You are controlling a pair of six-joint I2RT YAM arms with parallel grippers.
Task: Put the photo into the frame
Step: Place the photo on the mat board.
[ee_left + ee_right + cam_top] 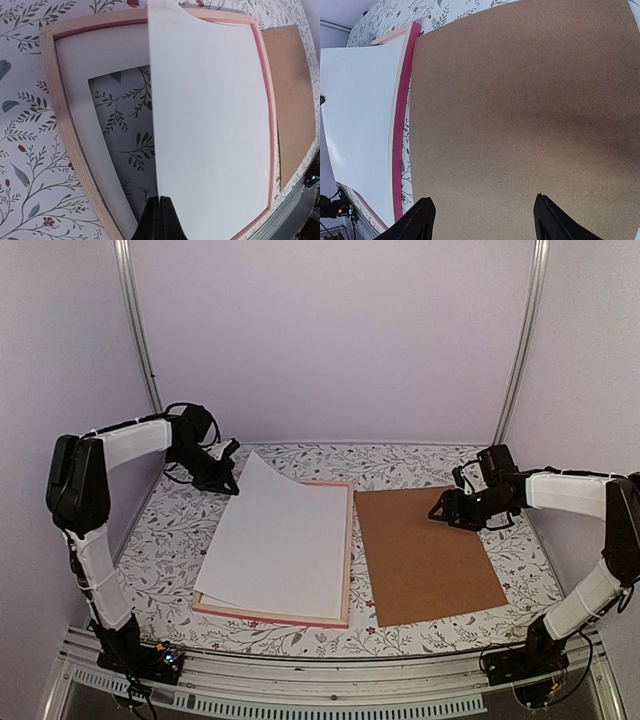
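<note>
Just one photo [285, 540], one frame [348, 560].

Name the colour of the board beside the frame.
The board is plain brown; clearest in the right wrist view.

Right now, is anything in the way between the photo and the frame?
Nothing visible is. The left gripper pinches the photo, white side up, over the frame, where the white mat sits. The brown backing board lies beside it.
</note>
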